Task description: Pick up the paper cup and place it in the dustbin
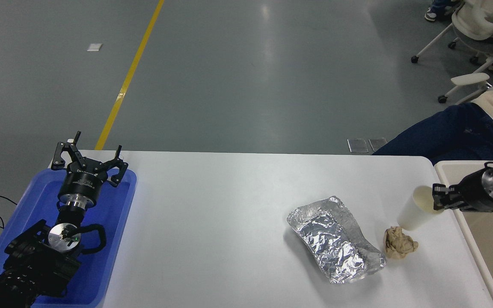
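Note:
The white paper cup (413, 212) is tilted near the table's right edge, its cream inside facing right. My right gripper (438, 198) comes in from the right edge and is shut on the cup's rim. The cup's base is at or just above the table top. The cream-white dustbin (464, 164) stands just right of the cup, beside the table, with only its left part in view. My left gripper (89, 159) is parked open over the blue tray at the lower left.
A crumpled tan paper ball (399, 243) lies just below the cup. A crinkled foil bag (336, 239) lies to its left. The blue tray (118, 222) sits at the table's left end. A seated person's leg (443, 132) is beyond the far right corner.

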Robot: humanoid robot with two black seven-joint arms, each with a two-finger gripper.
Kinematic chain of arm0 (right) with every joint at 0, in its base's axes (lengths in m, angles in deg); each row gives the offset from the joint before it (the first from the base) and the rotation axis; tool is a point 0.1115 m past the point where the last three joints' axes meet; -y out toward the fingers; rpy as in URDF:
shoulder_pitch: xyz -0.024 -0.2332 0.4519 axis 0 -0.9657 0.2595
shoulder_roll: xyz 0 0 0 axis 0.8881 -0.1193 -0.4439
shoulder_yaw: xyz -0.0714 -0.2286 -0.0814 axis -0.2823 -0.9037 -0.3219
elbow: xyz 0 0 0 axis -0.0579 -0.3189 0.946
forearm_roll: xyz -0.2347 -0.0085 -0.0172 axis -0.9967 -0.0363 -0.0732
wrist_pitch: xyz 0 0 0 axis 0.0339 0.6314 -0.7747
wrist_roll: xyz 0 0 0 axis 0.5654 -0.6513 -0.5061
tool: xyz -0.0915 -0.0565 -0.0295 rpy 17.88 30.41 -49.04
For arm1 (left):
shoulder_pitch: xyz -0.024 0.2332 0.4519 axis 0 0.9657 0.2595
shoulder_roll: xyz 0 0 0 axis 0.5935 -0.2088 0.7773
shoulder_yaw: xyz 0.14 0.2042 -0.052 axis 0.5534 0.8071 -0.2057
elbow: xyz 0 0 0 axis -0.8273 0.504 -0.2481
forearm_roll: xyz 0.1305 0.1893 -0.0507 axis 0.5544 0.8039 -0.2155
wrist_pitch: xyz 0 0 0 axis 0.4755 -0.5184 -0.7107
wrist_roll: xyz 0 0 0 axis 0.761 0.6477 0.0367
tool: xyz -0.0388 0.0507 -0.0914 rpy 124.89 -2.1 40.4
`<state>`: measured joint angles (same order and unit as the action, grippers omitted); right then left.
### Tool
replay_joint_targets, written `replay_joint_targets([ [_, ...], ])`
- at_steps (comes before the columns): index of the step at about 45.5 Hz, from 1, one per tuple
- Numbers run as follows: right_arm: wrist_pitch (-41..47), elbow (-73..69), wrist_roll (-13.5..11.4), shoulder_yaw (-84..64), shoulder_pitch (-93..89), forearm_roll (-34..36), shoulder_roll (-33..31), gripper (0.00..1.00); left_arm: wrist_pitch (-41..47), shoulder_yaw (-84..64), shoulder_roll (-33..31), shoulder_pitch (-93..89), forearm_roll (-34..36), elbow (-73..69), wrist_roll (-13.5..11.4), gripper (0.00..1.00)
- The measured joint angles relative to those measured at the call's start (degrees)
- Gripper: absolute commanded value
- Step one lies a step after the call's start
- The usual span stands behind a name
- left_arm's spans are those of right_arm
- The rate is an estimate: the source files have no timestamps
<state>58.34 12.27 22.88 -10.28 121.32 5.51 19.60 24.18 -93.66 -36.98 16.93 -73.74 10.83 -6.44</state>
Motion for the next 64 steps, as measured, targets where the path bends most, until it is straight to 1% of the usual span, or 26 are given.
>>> replay_joint_targets([
  [12,11.32,-5.08,0.34,-6.78,15.82,-0.26,-0.72,0.0,0.0,0.01,0.0,0.0,0.01,-0.02,0.0,1.0],
  [20,14.49,-7.86,0.44,-11.35,26.37,-0.39,-0.79,0.0,0.0,0.01,0.0,0.02,0.01,-0.02,0.0,1.0],
  [39,16.52,-12.35,0.49,-19.17,42.85,-0.51,-0.8,0.0,0.0,-0.02,0.0,0.02,0.01,-0.01,0.0,1.0],
  [57,16.81,-13.01,0.52,-22.21,46.83,-0.29,-1.23,0.0,0.0,0.0,0.0,0.05,0.01,-0.01,0.0,1.0],
  [64,16.82,-10.57,0.46,-23.92,44.7,-0.08,-4.59,0.0,0.0,-0.02,0.0,0.06,0.01,0.0,0.0,1.0],
])
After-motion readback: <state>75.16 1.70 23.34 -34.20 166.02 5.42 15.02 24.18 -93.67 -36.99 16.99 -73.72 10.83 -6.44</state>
